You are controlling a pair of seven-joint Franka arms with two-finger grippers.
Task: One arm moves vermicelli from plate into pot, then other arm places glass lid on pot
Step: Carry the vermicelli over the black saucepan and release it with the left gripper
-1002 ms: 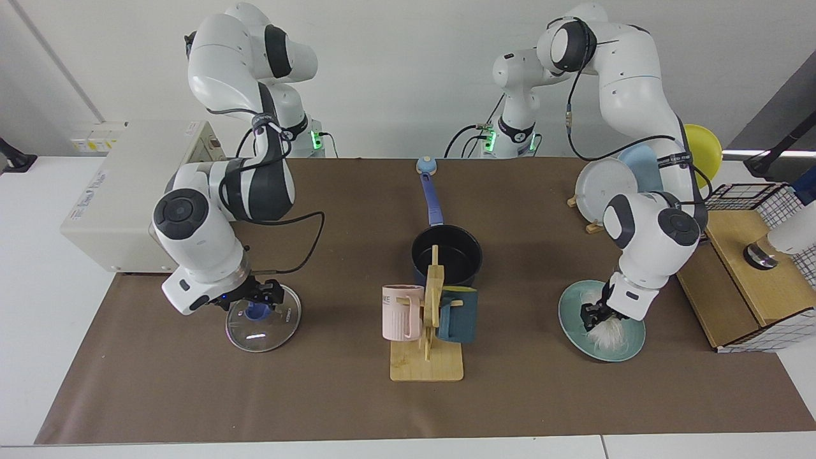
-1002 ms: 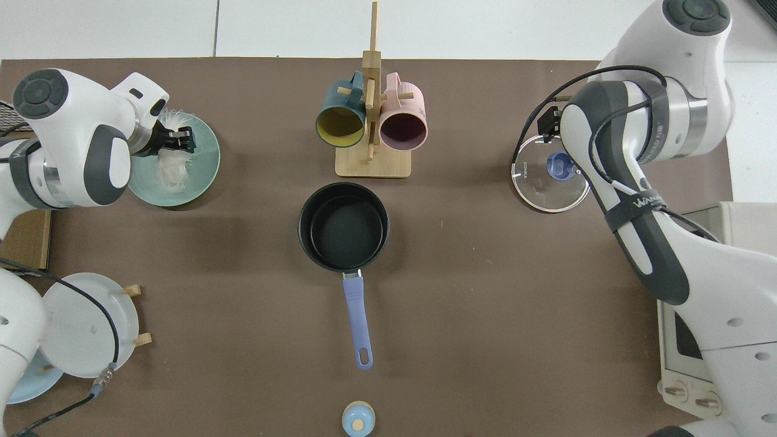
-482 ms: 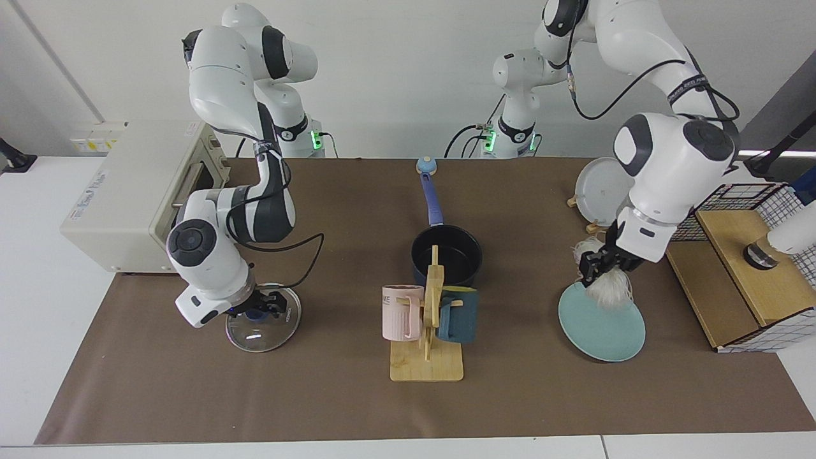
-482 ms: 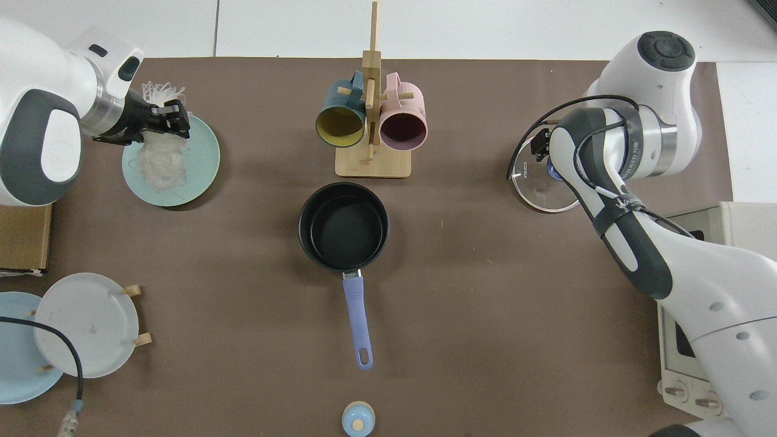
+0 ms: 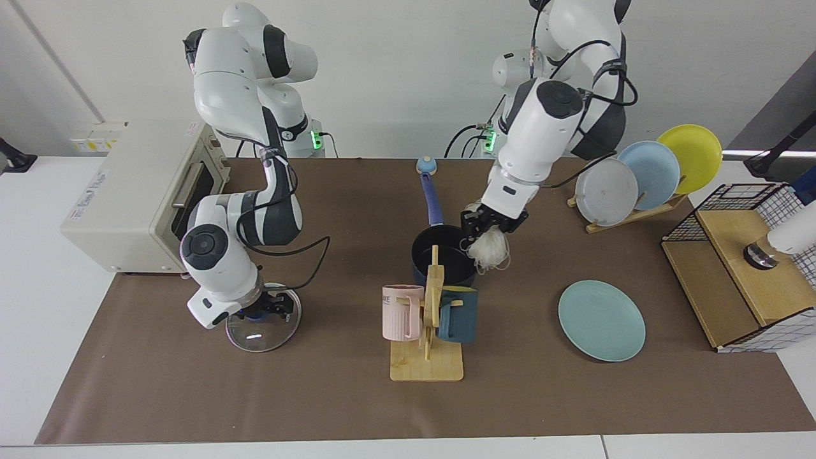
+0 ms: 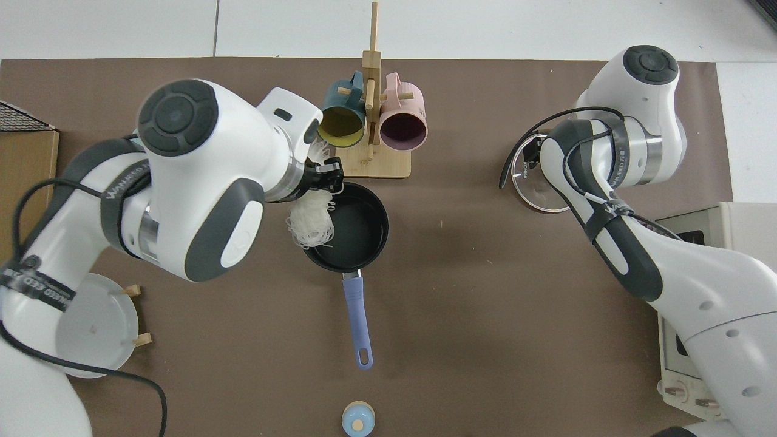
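Note:
My left gripper (image 5: 487,227) is shut on a white bundle of vermicelli (image 5: 489,250), which hangs over the pot's rim on the plate side. In the top view the vermicelli (image 6: 309,222) drapes across the edge of the pot (image 6: 351,229) below the left gripper (image 6: 325,177). The dark pot (image 5: 446,256) has a black inside and its blue handle (image 5: 432,201) points toward the arm bases. The teal plate (image 5: 602,320) lies bare on the mat. My right gripper (image 5: 266,305) sits low at the blue knob of the glass lid (image 5: 261,328), which lies flat on the mat. The arm hides most of the glass lid (image 6: 539,193) from above.
A wooden mug rack (image 5: 426,357) with a pink mug (image 5: 400,312) and a dark blue mug (image 5: 459,315) stands just in front of the pot. Upright plates (image 5: 637,173) fill a rack at the back. A toaster oven (image 5: 127,191) and a wooden box (image 5: 733,280) flank the mat.
The left gripper lifted the vermicelli off the plate and carried it across to the pot's rim. The right gripper sank lower onto the lid's knob.

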